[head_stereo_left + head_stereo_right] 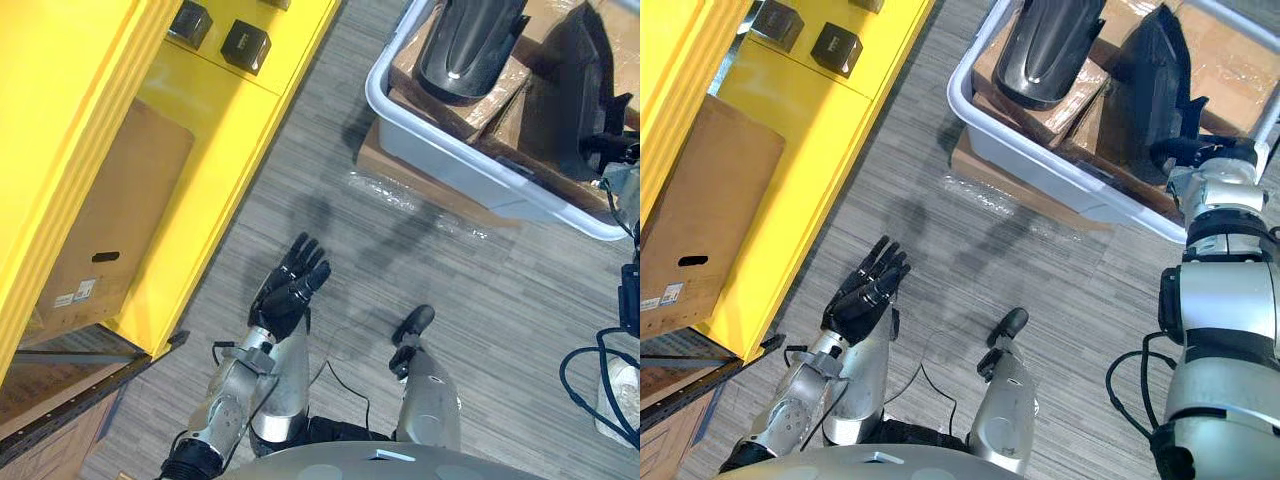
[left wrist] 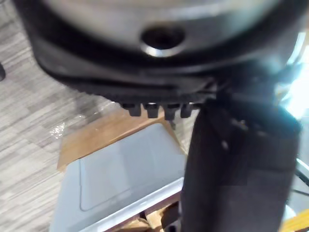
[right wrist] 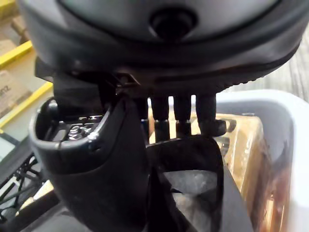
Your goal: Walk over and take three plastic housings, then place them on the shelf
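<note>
A grey bin (image 1: 374, 88) on the floor at the far right holds black plastic housings lying on cardboard. One rounded glossy housing (image 1: 465, 45) lies at the bin's far side. A second, taller housing (image 1: 1148, 85) stands nearer its right end, and my right hand (image 1: 1193, 150) is at its lower edge. In the right wrist view the fingers (image 3: 182, 116) curl over this housing (image 3: 190, 164) with the thumb (image 3: 96, 169) on its other side. My left hand (image 1: 290, 285) hangs open over the floor, apart from the bin. The yellow shelf (image 1: 215, 140) runs along the left.
Two small black boxes (image 1: 245, 45) sit on the shelf's lower level. A cardboard box (image 1: 110, 220) stands on the same level. A flat cardboard sheet (image 1: 395, 160) lies under the bin, with clear plastic film (image 1: 400, 195) on the grey floor beside it.
</note>
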You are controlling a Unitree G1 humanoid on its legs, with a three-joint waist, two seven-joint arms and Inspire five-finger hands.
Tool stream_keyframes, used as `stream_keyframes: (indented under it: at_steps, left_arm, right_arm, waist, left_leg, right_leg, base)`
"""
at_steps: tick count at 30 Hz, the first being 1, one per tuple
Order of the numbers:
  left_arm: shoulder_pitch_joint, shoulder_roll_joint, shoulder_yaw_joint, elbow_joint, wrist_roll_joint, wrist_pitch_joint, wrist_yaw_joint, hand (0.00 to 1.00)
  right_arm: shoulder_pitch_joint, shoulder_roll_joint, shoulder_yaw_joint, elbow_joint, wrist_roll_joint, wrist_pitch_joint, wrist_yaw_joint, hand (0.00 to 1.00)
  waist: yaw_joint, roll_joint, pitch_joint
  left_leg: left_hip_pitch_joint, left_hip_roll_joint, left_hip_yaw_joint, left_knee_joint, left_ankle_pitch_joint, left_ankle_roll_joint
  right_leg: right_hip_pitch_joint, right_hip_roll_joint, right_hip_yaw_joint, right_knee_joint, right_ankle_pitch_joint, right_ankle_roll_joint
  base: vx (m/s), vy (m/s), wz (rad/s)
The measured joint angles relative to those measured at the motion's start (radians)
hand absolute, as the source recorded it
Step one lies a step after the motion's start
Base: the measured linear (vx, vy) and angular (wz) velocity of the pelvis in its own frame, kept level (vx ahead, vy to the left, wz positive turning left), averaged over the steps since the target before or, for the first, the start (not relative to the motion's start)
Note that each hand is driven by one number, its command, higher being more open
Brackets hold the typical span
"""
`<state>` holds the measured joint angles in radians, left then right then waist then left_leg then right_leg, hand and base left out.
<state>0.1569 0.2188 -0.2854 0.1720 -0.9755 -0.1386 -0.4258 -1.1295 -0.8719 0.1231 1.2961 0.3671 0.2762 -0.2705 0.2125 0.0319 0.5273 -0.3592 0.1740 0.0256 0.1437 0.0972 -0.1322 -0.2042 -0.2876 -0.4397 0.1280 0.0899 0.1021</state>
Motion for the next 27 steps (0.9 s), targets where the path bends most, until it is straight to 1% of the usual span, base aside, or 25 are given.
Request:
stream_keyframes:
  at_steps: [1,2,3,4,5,6,7,9,10,11,13,14,15,16,17,18,19,20,22,23,25,26,27]
  left_arm:
    - [0.0,0.0,0.0,0.0,0.0,0.0,0.0,1.0]
    - [0.019,0.012,0.018,-0.049,0.007,0.0,-0.001,1.0]
    - [0.025,0.022,0.019,-0.077,0.016,0.0,-0.003,1.0]
    - [0.028,0.027,0.029,-0.112,0.042,-0.001,-0.009,1.0]
    - [0.026,0.032,0.03,-0.127,0.045,-0.001,-0.016,1.0]
    - [0.008,0.042,0.03,-0.159,0.051,0.011,-0.024,1.0]
    - [0.0,0.049,0.03,-0.194,0.084,0.024,-0.032,1.0]
    - [-0.008,0.057,0.032,-0.235,0.086,0.06,-0.035,1.0]
    - [-0.028,0.057,0.038,-0.247,0.096,0.102,-0.039,1.0]
    - [-0.052,0.057,0.039,-0.251,0.115,0.165,-0.04,1.0]
    - [-0.095,0.054,0.038,-0.251,0.122,0.246,-0.041,1.0]
    - [-0.129,0.053,0.034,-0.25,0.122,0.303,-0.04,1.0]
    - [-0.145,0.053,0.031,-0.249,0.122,0.329,-0.039,1.0]
    - [-0.167,0.051,0.022,-0.248,0.122,0.374,-0.035,1.0]
    - [-0.174,0.048,0.016,-0.245,0.121,0.393,-0.031,1.0]
    - [-0.2,0.033,-0.004,-0.221,0.118,0.438,-0.022,1.0]
    - [-0.217,0.022,-0.018,-0.198,0.106,0.469,-0.009,1.0]
    - [-0.244,0.01,-0.04,-0.156,0.05,0.515,0.032,1.0]
    - [-0.27,-0.002,-0.07,-0.085,-0.048,0.563,0.102,1.0]
    - [-0.278,-0.01,-0.073,-0.053,-0.095,0.58,0.13,1.0]
    - [-0.292,-0.017,-0.077,0.001,-0.196,0.586,0.185,1.0]
    - [-0.307,-0.018,-0.081,0.031,-0.243,0.586,0.192,1.0]
    - [-0.311,-0.019,-0.081,0.04,-0.26,0.586,0.193,1.0]
  right_arm:
    - [0.0,0.0,0.0,0.0,0.0,0.0,0.0,0.0]
    - [0.042,0.005,-0.028,-0.045,-0.007,-0.014,-0.001,0.0]
    - [0.057,0.005,-0.037,-0.061,-0.01,-0.026,-0.004,0.0]
    - [0.061,0.005,-0.039,-0.095,-0.028,-0.032,-0.017,0.0]
    - [0.067,0.005,-0.044,-0.121,-0.048,-0.042,-0.028,0.0]
    - [0.091,0.005,-0.06,-0.199,-0.076,-0.05,-0.053,0.0]
    - [0.14,0.012,-0.068,-0.296,-0.122,-0.074,-0.083,0.0]
    - [0.209,0.049,-0.092,-0.422,-0.186,-0.101,-0.127,0.0]
    - [0.258,0.081,-0.109,-0.506,-0.234,-0.125,-0.151,0.0]
    - [0.303,0.111,-0.116,-0.566,-0.287,-0.149,-0.174,0.0]
    - [0.344,0.159,-0.118,-0.632,-0.373,-0.182,-0.181,0.0]
    - [0.368,0.178,-0.117,-0.672,-0.427,-0.202,-0.181,0.0]
    - [0.377,0.185,-0.117,-0.686,-0.452,-0.214,-0.181,0.0]
    - [0.382,0.206,-0.117,-0.696,-0.506,-0.238,-0.18,0.0]
    - [0.386,0.215,-0.116,-0.704,-0.532,-0.246,-0.18,0.0]
    - [0.408,0.218,-0.111,-0.722,-0.578,-0.269,-0.18,0.0]
    - [0.416,0.22,-0.102,-0.725,-0.607,-0.29,-0.18,0.0]
    - [0.425,0.225,-0.096,-0.726,-0.643,-0.314,-0.18,0.0]
    - [0.455,0.245,-0.093,-0.765,-0.709,-0.341,-0.18,0.0]
    - [0.468,0.255,-0.09,-0.791,-0.744,-0.362,-0.18,0.0]
    - [0.501,0.258,-0.075,-0.842,-0.806,-0.423,-0.18,0.0]
    - [0.516,0.259,-0.072,-0.851,-0.844,-0.458,-0.18,0.0]
    - [0.525,0.26,-0.071,-0.854,-0.863,-0.47,-0.18,0.0]
  waist:
    - [0.0,0.0,0.0]
    - [-0.002,-0.019,0.002]
    - [-0.006,-0.03,-0.001]
    - [-0.02,-0.038,-0.003]
    - [-0.024,-0.041,-0.004]
    - [-0.029,-0.042,-0.004]
    - [-0.036,-0.047,-0.017]
    - [-0.05,-0.066,-0.078]
    - [-0.057,-0.082,-0.132]
    - [-0.064,-0.096,-0.186]
    - [-0.082,-0.113,-0.244]
    - [-0.091,-0.12,-0.266]
    - [-0.094,-0.122,-0.271]
    - [-0.105,-0.124,-0.285]
    - [-0.11,-0.124,-0.299]
    - [-0.109,-0.122,-0.321]
    - [-0.11,-0.123,-0.329]
    - [-0.113,-0.123,-0.333]
    - [-0.13,-0.124,-0.353]
    - [-0.141,-0.124,-0.357]
    - [-0.167,-0.123,-0.361]
    - [-0.172,-0.122,-0.368]
    - [-0.174,-0.119,-0.374]
  left_leg:
    - [0.0,0.0,0.0,0.0,0.0,0.0]
    - [0.05,0.009,0.01,-0.043,0.017,-0.008]
    - [0.075,0.012,0.011,-0.07,0.03,-0.013]
    - [0.108,0.019,0.013,-0.111,0.049,-0.015]
    - [0.128,0.021,0.016,-0.135,0.061,-0.019]
    - [0.177,0.025,0.026,-0.185,0.079,-0.016]
    - [0.222,0.028,0.035,-0.226,0.09,-0.015]
    - [0.22,0.028,0.047,-0.229,0.082,-0.016]
    - [0.219,0.026,0.061,-0.229,0.073,-0.016]
    - [0.221,0.024,0.072,-0.229,0.068,-0.022]
    - [0.234,0.022,0.078,-0.228,0.064,-0.027]
    - [0.249,0.022,0.089,-0.227,0.065,-0.027]
    - [0.258,0.021,0.091,-0.227,0.065,-0.027]
    - [0.271,0.021,0.094,-0.227,0.065,-0.027]
    - [0.271,0.021,0.097,-0.227,0.065,-0.027]
    - [0.273,0.021,0.105,-0.227,0.065,-0.027]
    - [0.281,0.022,0.107,-0.227,0.065,-0.027]
    - [0.294,0.022,0.11,-0.227,0.065,-0.027]
    - [0.297,0.022,0.114,-0.227,0.065,-0.027]
    - [0.299,0.022,0.117,-0.227,0.064,-0.026]
    - [0.299,0.022,0.122,-0.228,0.063,-0.026]
    - [0.3,0.023,0.128,-0.228,0.06,-0.028]
    - [0.3,0.024,0.13,-0.228,0.057,-0.029]
  right_leg:
    - [0.0,0.0,0.0,0.0,0.0,0.0]
    - [0.033,0.012,0.005,-0.02,-0.002,0.002]
    - [0.051,0.018,0.006,-0.029,-0.007,0.009]
    - [0.068,0.027,0.005,-0.035,-0.009,0.011]
    - [0.079,0.03,0.005,-0.043,-0.011,0.014]
    - [0.105,0.037,0.007,-0.054,-0.01,0.02]
    - [0.135,0.043,0.007,-0.073,-0.01,0.028]
    - [0.136,0.047,0.009,-0.099,-0.007,0.035]
    - [0.136,0.047,0.016,-0.119,-0.001,0.043]
    - [0.138,0.047,0.022,-0.135,0.004,0.049]
    - [0.158,0.048,0.022,-0.154,0.006,0.051]
    - [0.171,0.048,0.024,-0.158,0.006,0.051]
    - [0.182,0.048,0.023,-0.161,0.006,0.051]
    - [0.197,0.048,0.022,-0.163,0.006,0.051]
    - [0.196,0.048,0.022,-0.164,0.006,0.052]
    - [0.197,0.048,0.023,-0.164,0.006,0.051]
    - [0.202,0.048,0.024,-0.164,0.007,0.051]
    - [0.213,0.048,0.027,-0.164,0.007,0.051]
    - [0.213,0.048,0.029,-0.164,0.007,0.051]
    - [0.212,0.048,0.03,-0.164,0.006,0.051]
    - [0.208,0.048,0.032,-0.167,0.006,0.051]
    - [0.207,0.048,0.034,-0.172,0.007,0.053]
    - [0.207,0.05,0.034,-0.174,0.009,0.055]
  base:
    - [-0.01,-0.062,-0.17]
    - [0.0,-0.064,-0.09]
    - [0.0,-0.097,-0.08]
    - [0.0,-0.078,-0.01]
    - [-0.01,-0.064,-0.05]
    - [0.01,-0.042,-0.1]
    - [0.02,-0.038,-0.13]
    - [0.07,-0.023,-0.15]
    - [0.14,-0.023,-0.22]
    - [0.15,-0.022,-0.21]
    - [0.17,-0.027,-0.07]
    - [0.16,-0.028,0.0]
    - [0.13,-0.027,0.0]
    - [0.07,-0.018,0.03]
    - [0.07,-0.019,-0.01]
    - [0.06,-0.017,-0.06]
    - [0.06,-0.023,-0.1]
    - [0.02,-0.021,-0.1]
    - [-0.01,-0.018,-0.07]
    - [-0.03,-0.016,-0.07]
    - [-0.08,-0.018,-0.12]
    - [-0.11,-0.018,-0.12]
    - [-0.08,-0.009,-0.1]
